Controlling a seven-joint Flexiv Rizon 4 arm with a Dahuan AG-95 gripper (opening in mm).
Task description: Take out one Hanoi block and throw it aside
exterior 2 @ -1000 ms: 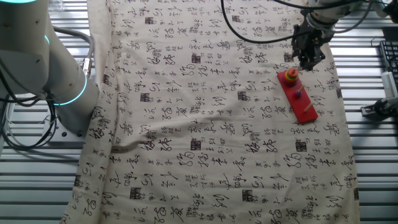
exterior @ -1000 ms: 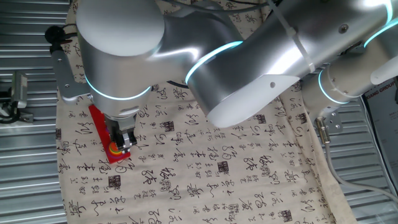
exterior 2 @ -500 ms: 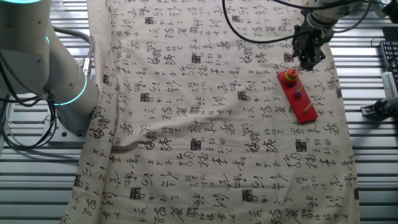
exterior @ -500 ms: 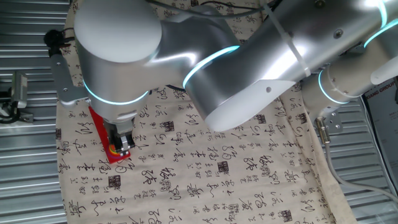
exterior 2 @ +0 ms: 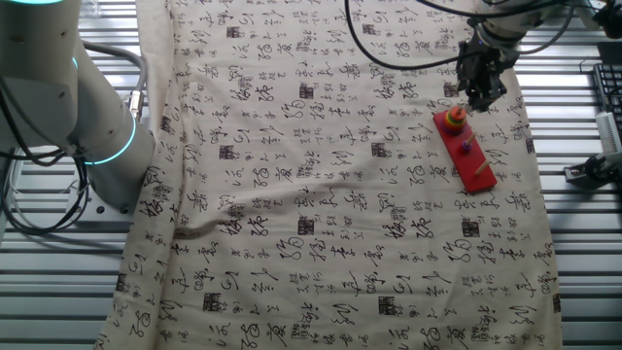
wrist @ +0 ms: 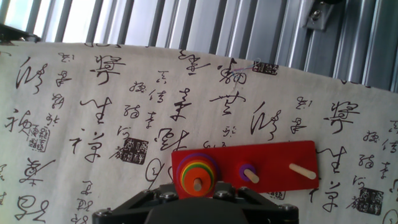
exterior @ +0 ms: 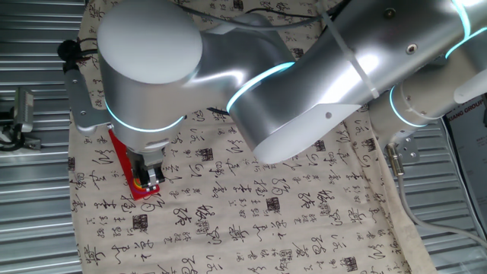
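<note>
Hand view: gripper (wrist: 198, 198) just over Hanoi block (wrist: 198, 177) atop disc stack on red peg board (wrist: 273, 163); finger spread can't tell.

Matt printed cloth (exterior 2: 311, 175), glossy red board (wrist: 273, 163), ribbed metal table (exterior 2: 58, 282)

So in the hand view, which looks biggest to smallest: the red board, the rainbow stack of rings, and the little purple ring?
1. Long red rectangular peg board
2. Stack of coloured discs
3. Small purple ring
</note>
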